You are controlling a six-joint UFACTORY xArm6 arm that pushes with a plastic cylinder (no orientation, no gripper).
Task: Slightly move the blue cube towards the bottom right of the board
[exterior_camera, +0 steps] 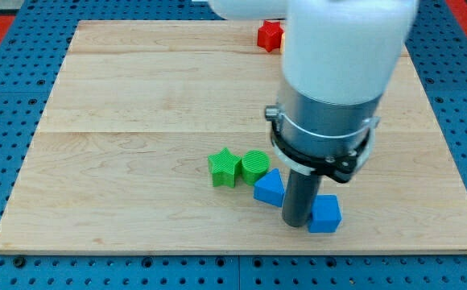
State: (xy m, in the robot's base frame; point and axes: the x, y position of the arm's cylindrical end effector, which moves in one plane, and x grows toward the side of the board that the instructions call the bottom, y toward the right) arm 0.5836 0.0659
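Here, with no jaws fitted, my tip touches the blue cube; push gently toward the bench corner.

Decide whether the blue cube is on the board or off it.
On. The blue cube sits wholly on the board, inside its bottom edge, against my tip on the cube's left.

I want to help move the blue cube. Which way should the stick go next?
Probably a gentle nudge toward the view's bottom right: my tip sits against the blue cube on its left side, so a short push would slide it a bit nearer that corner.
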